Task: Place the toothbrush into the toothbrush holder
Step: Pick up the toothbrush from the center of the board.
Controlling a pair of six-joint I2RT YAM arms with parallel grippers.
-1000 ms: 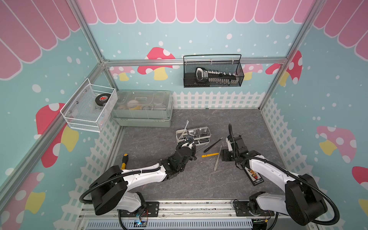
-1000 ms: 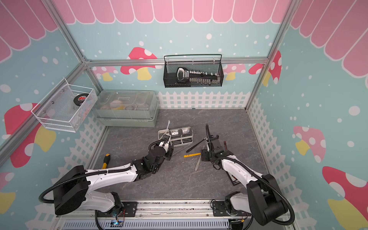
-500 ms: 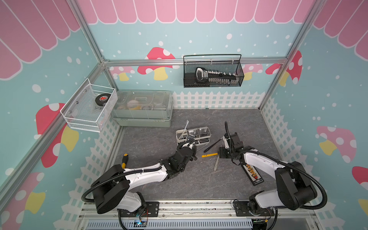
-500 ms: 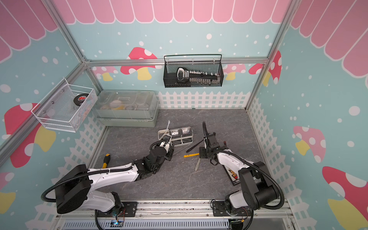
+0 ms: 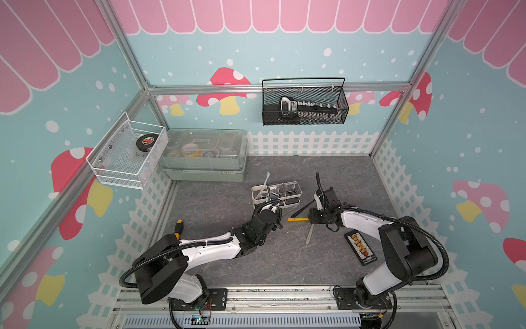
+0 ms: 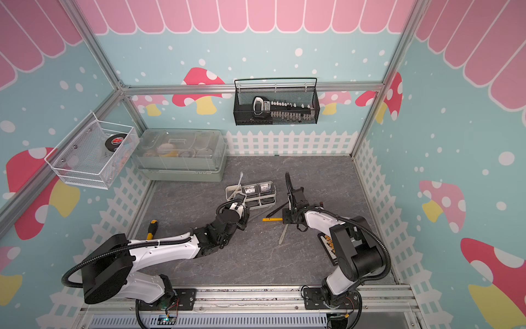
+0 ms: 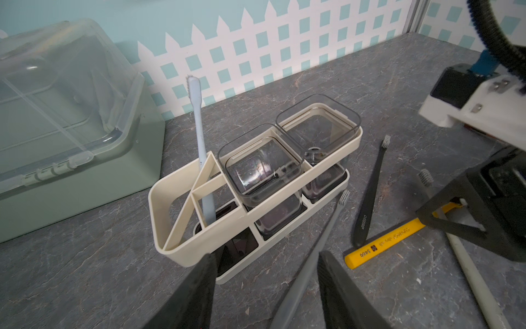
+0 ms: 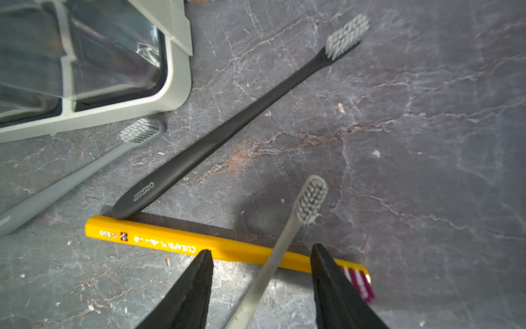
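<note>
Toothbrush grasp step: we had right gripper (image 8: 262, 247) unclenched astride pale-grey plastic toothbrush (image 8: 277, 256), left gripper (image 7: 266, 255) unclenched above the table near the holder. Next needed: clamp, lift into off-white plastic toothbrush holder (image 7: 182, 250).

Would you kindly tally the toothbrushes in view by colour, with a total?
Light blue toothbrush: 1
Grey toothbrush: 1
Black toothbrush: 1
Yellow toothbrush: 1
Off-white toothbrush: 1
Total: 5

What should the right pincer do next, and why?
Probably close on the pale toothbrush: its handle lies between the open jaws of the right pincer, crossing over the yellow toothbrush, with gaps on both sides, so it isn't gripped yet.
</note>
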